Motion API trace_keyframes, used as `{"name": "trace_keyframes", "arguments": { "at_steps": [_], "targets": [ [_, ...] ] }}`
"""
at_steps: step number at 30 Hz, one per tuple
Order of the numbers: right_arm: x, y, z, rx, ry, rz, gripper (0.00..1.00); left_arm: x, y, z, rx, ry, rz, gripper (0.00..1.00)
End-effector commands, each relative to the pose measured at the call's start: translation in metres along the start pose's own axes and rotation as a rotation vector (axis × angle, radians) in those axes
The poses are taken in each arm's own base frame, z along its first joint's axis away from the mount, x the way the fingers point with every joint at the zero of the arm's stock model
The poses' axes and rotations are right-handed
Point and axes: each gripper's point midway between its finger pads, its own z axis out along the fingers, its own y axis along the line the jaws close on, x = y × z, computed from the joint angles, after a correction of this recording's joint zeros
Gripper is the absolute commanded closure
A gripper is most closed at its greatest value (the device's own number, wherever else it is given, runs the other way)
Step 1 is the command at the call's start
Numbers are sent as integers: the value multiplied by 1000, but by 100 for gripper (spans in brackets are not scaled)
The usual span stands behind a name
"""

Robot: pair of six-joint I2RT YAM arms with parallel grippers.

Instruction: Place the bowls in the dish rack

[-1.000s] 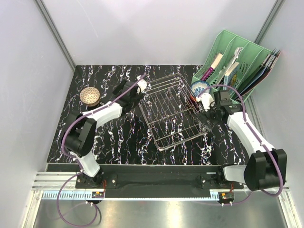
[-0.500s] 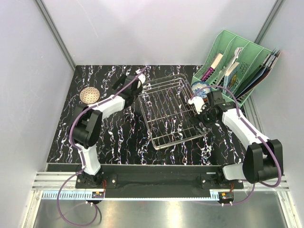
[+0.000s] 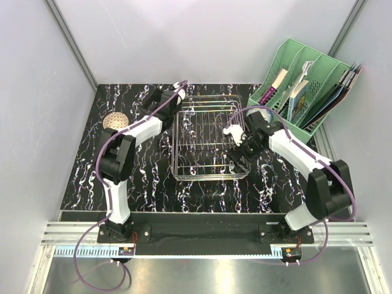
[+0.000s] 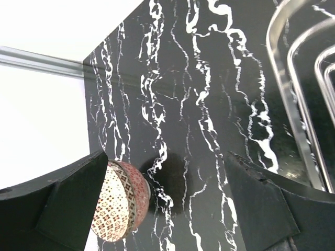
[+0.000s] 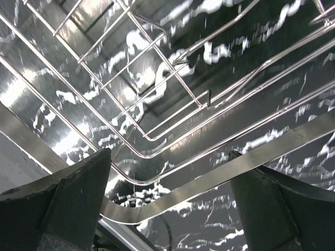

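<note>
The silver wire dish rack [image 3: 205, 138] stands mid-table with no bowl in it. A pink-red patterned bowl [image 3: 114, 120] sits on the table to its far left. It also shows in the left wrist view [image 4: 123, 201], beside my left finger. My left gripper [image 3: 159, 98] is open and empty by the rack's back-left corner [image 4: 293, 78]. My right gripper [image 3: 240, 156] is open at the rack's right side, and the rack's flat rim [image 5: 225, 172] runs between its jaws [image 5: 170, 157]. A blue-and-white bowl is partly in view behind my right arm, by the organiser.
A green slotted file organiser [image 3: 306, 86] with papers and books stands at the back right, close behind my right arm. Grey walls enclose the black marbled table [image 3: 147, 177] on three sides.
The rack has slid left and turned square to the table. My right gripper moved left with it. My left gripper moved toward the back. The blue-and-white bowl by the organiser is now mostly hidden by my right arm.
</note>
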Motion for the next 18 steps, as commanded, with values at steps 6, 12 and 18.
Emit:
{"name": "trace_keyframes", "arguments": {
  "at_steps": [6, 12, 18],
  "targets": [
    [-84, 12, 24, -97, -139, -91, 0, 7, 15, 27, -18, 49, 8, 1],
    [-115, 2, 30, -76, -170, -107, 0, 5, 30, 40, -43, 63, 9, 1],
    [-143, -12, 35, -51, -196, -105, 0, 3, 42, 47, -68, 81, 12, 1]
  ]
}}
